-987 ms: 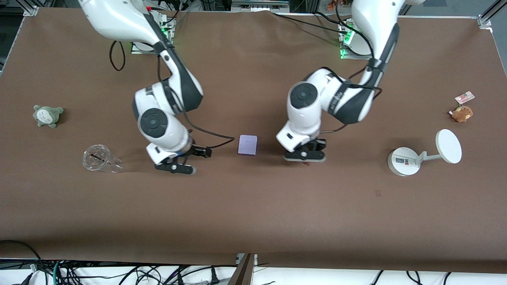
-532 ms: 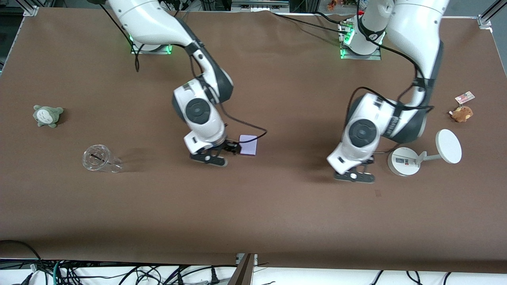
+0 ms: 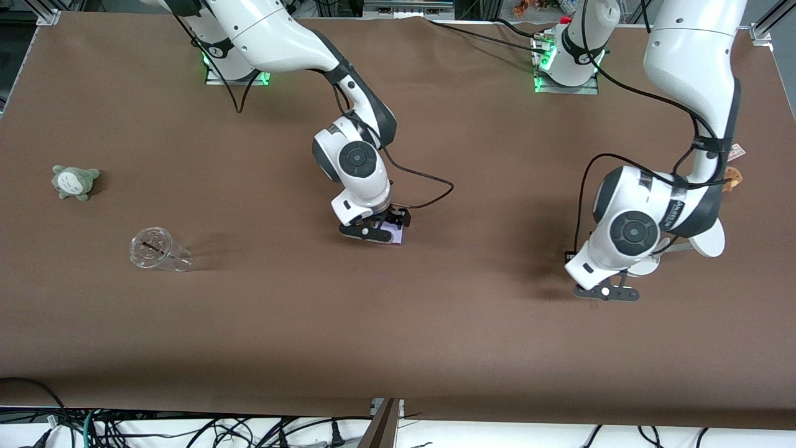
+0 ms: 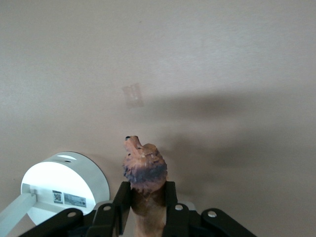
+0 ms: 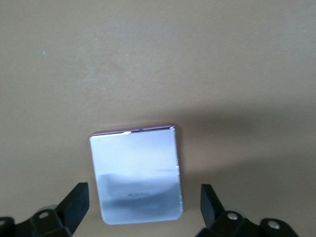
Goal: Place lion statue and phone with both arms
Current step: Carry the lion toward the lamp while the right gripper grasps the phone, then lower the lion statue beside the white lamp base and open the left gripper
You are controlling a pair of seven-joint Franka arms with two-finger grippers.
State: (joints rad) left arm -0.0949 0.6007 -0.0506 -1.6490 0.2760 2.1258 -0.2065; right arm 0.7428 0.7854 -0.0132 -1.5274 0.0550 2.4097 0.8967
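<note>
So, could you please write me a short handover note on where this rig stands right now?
Left gripper: shut on the small orange-brown lion statue, held over bare table beside the white round-based stand.
Right gripper: open, low over the flat pale lavender phone, fingers on either side, not yet closed.
Phone lies flat mid-table on the brown cloth.
Done: lion picked up.
Left: grasp the phone, then place both items.
</note>
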